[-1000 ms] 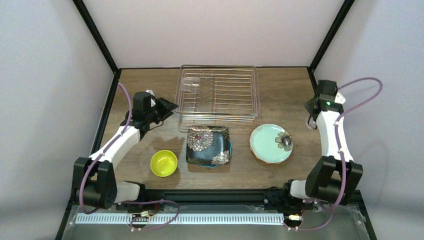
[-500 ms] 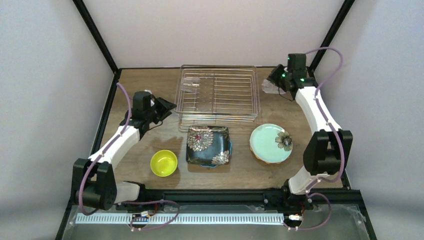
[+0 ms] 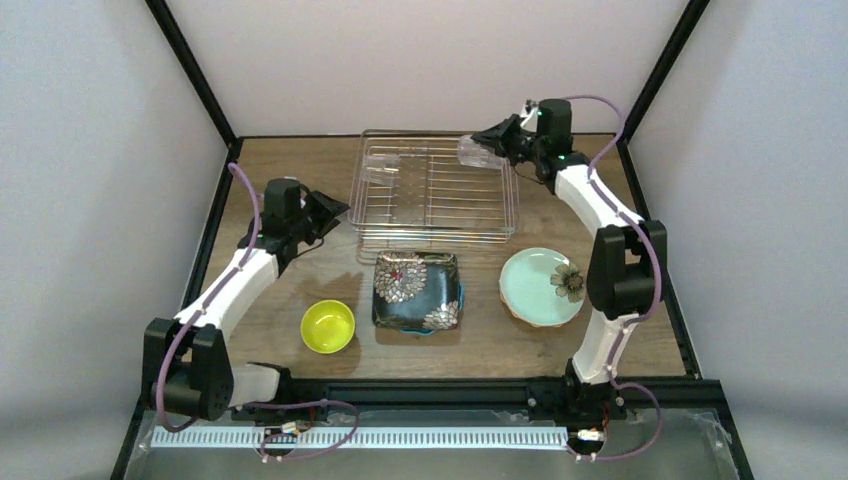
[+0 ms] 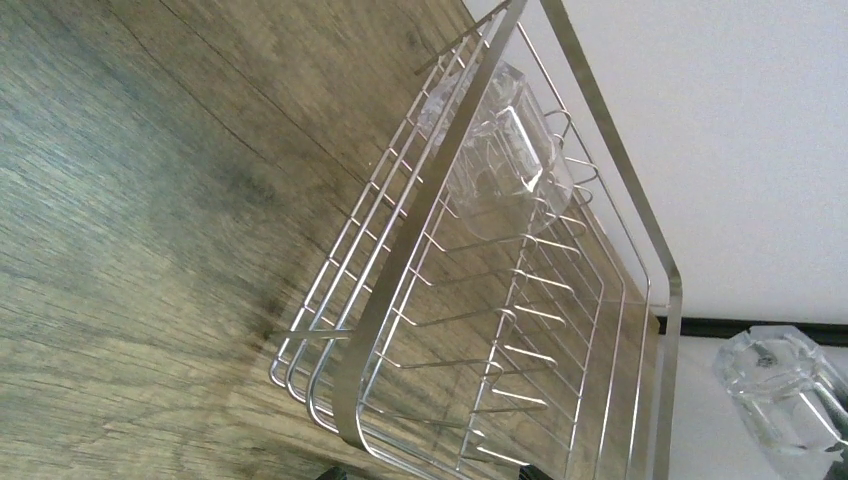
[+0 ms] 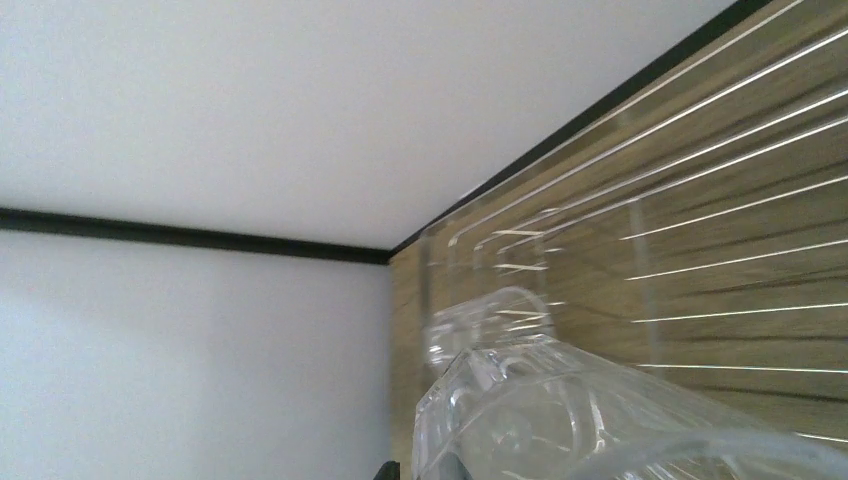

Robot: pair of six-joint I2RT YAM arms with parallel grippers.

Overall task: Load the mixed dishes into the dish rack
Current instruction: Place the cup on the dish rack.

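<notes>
The dish rack (image 3: 436,232) stands at the back middle of the table, with one clear glass (image 3: 383,172) lying in its left part. My right gripper (image 3: 493,141) is shut on a second clear glass (image 3: 474,152), held on its side above the rack's back right corner. This held glass fills the bottom of the right wrist view (image 5: 600,420). My left gripper (image 3: 333,212) hangs open and empty by the rack's front left corner. The black square floral plate (image 3: 416,290), the round mint flower plate (image 3: 542,286) and the yellow-green bowl (image 3: 328,326) lie in front of the rack.
The left wrist view looks along the rack's rim (image 4: 400,260), past the racked glass (image 4: 505,165) to the held glass (image 4: 785,390). An orange rim shows under the mint plate's near edge. Black frame posts stand at the back corners.
My right arm has swung from the table's right side to the back, carrying the glass over the rack's back right corner. The left arm has barely moved.
</notes>
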